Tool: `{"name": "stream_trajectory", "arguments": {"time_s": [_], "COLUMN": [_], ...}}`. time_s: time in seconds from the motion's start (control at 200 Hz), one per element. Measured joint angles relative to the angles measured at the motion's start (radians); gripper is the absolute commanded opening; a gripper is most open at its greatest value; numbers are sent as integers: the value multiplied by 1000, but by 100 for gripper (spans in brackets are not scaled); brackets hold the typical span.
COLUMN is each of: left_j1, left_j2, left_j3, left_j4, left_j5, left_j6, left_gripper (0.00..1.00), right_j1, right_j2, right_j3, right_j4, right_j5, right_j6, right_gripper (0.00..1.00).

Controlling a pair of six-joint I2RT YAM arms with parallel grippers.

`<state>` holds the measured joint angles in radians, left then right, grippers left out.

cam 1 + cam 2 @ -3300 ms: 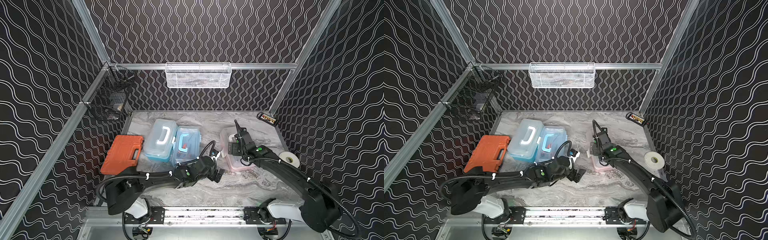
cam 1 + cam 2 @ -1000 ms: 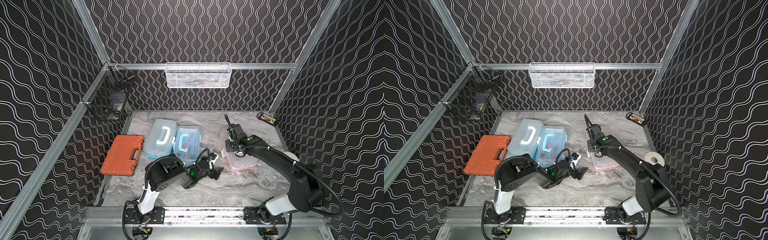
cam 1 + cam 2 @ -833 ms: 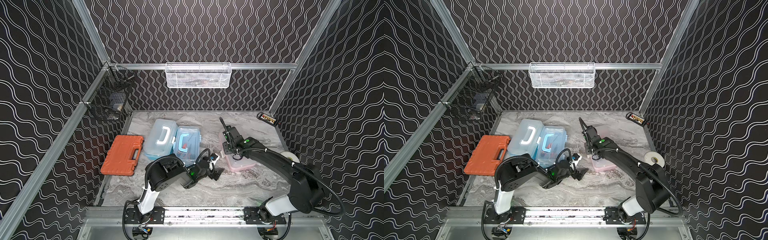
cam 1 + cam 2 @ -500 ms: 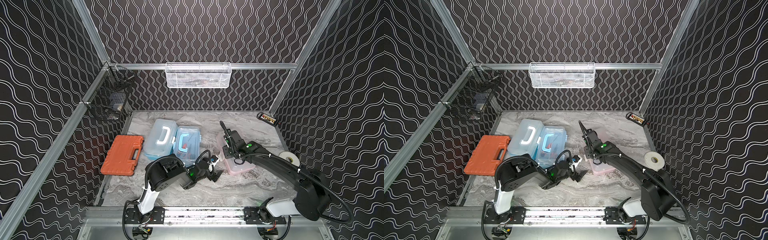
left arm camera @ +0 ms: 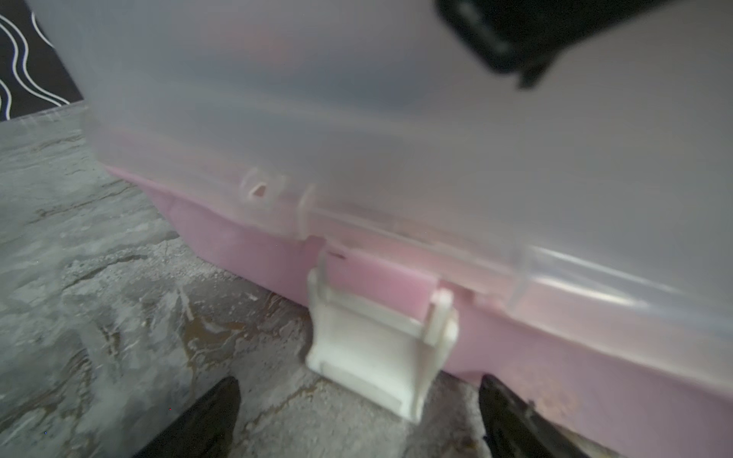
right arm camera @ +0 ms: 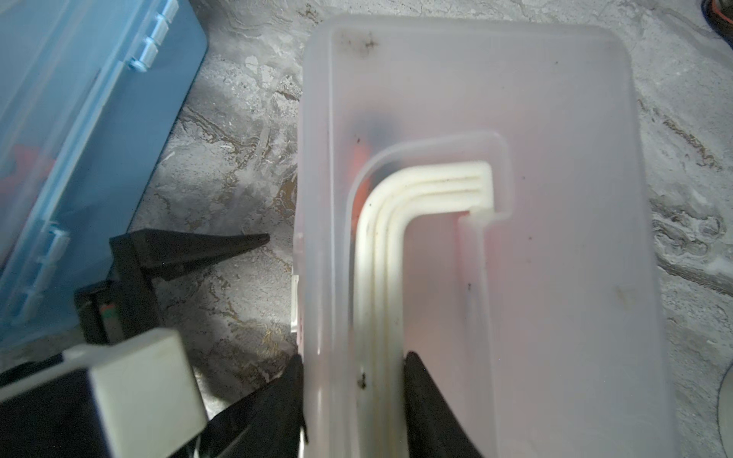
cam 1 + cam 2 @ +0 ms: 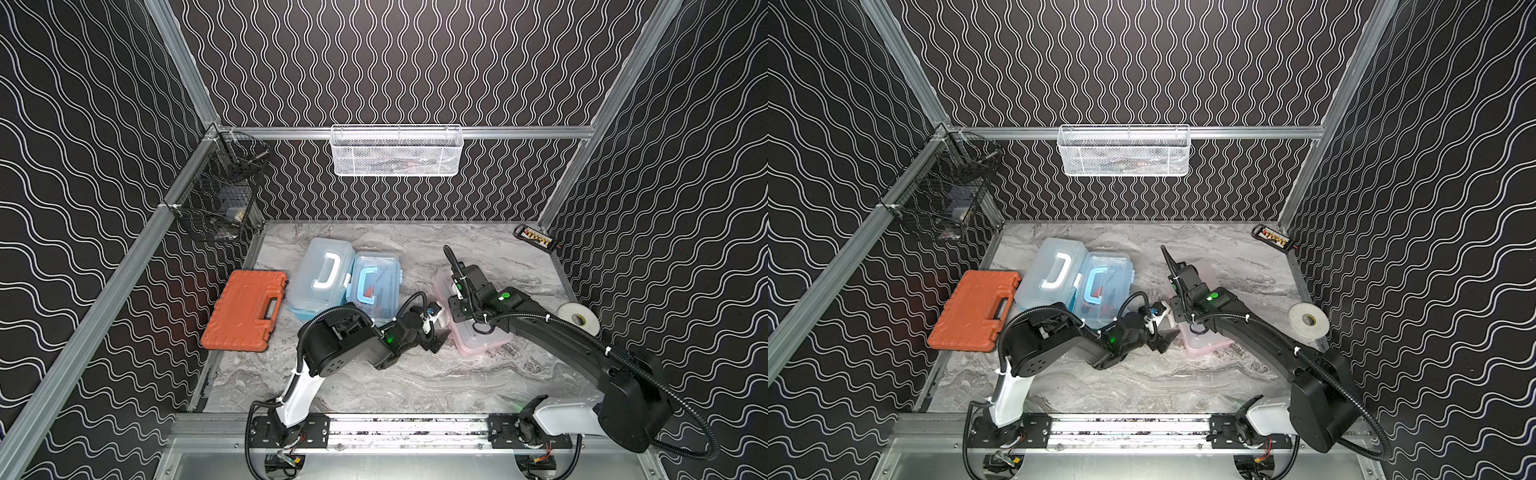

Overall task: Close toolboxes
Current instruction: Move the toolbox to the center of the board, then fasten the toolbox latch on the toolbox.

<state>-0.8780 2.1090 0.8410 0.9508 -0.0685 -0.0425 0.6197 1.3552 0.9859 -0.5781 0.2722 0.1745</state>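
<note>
Pink box point(image 7: 478, 332) sits centre-right on the table point(image 7: 415, 374). Left jaws point(image 5: 357, 412) gape wide at its white latch point(image 5: 377, 349), holding nothing. Right jaws point(image 6: 353, 400), narrowly parted, pinch the lid edge, having slid nearer since.

Pink toolbox point(image 7: 482, 340) lid down; blue toolboxes point(image 7: 345, 282) adjacent.

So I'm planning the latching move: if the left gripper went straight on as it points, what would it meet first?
Probably the white latch hanging open on the pink box: it sits dead ahead between the left gripper's open jaws. Depth is hard to judge.
</note>
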Motion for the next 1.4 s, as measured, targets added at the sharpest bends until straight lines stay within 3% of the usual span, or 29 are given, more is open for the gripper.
{"name": "stream_trajectory", "arguments": {"time_s": [0.37, 0.916, 1.237, 1.397], "left_j1": [-8, -25, -36, -38], "left_j2": [1, -138, -159, -175], "left_j3": [62, 21, 29, 84], "left_j4": [-130, -189, -213, -332], "left_j5": [-118, -321, -319, -313], "left_j6": [-36, 14, 43, 68], "left_gripper": [98, 99, 99, 98], "right_j1": [-1, -1, -2, -5], "right_j2": [-6, -3, 6, 8], "right_j3": [-2, -3, 1, -2], "right_j4": [-8, -2, 2, 14], "right_j5": [18, 11, 14, 16], "right_j6": [16, 20, 24, 27], "right_gripper": [35, 36, 36, 36]}}
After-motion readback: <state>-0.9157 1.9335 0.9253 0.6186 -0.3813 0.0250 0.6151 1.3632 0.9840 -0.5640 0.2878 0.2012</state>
